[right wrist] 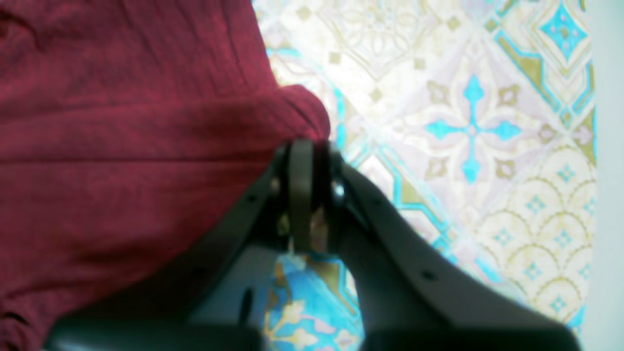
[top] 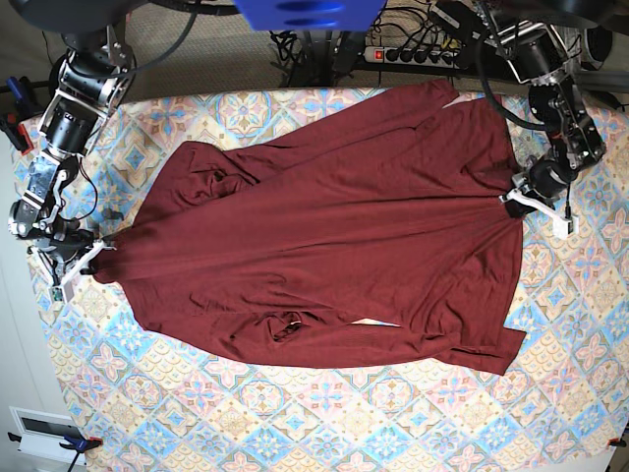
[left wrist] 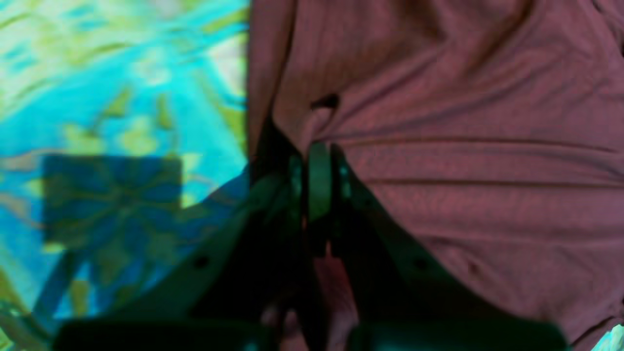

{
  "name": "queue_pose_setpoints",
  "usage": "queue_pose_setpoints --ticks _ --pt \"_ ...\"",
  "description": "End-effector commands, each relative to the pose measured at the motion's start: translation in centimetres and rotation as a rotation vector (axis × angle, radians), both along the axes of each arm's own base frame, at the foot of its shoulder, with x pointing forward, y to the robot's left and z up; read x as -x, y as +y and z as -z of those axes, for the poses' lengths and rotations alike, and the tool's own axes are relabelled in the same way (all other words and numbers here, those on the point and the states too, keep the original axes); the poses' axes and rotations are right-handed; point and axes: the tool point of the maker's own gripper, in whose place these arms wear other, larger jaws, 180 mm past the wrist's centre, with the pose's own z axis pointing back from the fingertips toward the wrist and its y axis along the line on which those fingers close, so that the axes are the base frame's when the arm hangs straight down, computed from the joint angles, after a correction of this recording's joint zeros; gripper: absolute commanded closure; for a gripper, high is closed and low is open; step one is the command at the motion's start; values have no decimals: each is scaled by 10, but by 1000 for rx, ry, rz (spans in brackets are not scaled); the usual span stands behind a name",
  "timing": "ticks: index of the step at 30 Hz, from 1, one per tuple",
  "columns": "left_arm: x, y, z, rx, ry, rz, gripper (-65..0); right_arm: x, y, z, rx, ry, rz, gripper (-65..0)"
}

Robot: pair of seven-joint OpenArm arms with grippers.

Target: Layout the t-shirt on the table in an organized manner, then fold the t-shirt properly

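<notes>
The dark maroon t-shirt [top: 334, 246] lies stretched sideways across the patterned table [top: 324, 423], with wrinkles and one sleeve bunched at the upper left. In the base view my left gripper [top: 513, 195] pinches the shirt's right edge. My right gripper [top: 96, 254] pinches its left tip. The left wrist view shows the left gripper [left wrist: 319, 148] shut on a pulled-up fold of the t-shirt [left wrist: 463, 146]. Seen from the right wrist, the right gripper [right wrist: 308, 146] is shut on a rounded corner of the t-shirt [right wrist: 122, 146], above the table [right wrist: 463, 122].
A power strip [top: 418, 54] and cables lie beyond the table's left edge. A second sleeve [top: 285, 324] is folded under near the shirt's lower edge. The tablecloth [top: 324, 423] shows bare along the front, and its left edge runs close to the right gripper.
</notes>
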Motion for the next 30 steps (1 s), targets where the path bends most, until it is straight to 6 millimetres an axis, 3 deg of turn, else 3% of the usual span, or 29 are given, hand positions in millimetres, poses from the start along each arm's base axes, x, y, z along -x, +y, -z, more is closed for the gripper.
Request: queue_pose_setpoints --ticks 1,6,9,13,18,21,30 --pt "-10 14 -17 -25 -58 -23 -1 -12 -13 -24 29 -63 13 0" --pt "1 35 -17 -59 -44 -84 -2 -11 -13 -23 31 -58 11 0" --pt "2 34 -14 -58 -38 -87 -2 -11 -11 -22 33 -56 4 -1" --pt "2 29 -12 -46 -39 -87 -2 -16 13 -15 69 -23 -90 -13" --pt "1 27 -12 -44 -41 -84 -2 -12 36 -20 139 -32 -190 -102" --pt "0 27 -13 -44 -43 -84 -2 -9 39 -19 149 -28 -202 -131" --pt "2 36 -13 -83 -24 -89 -5 -9 38 -19 149 -27 -202 -133"
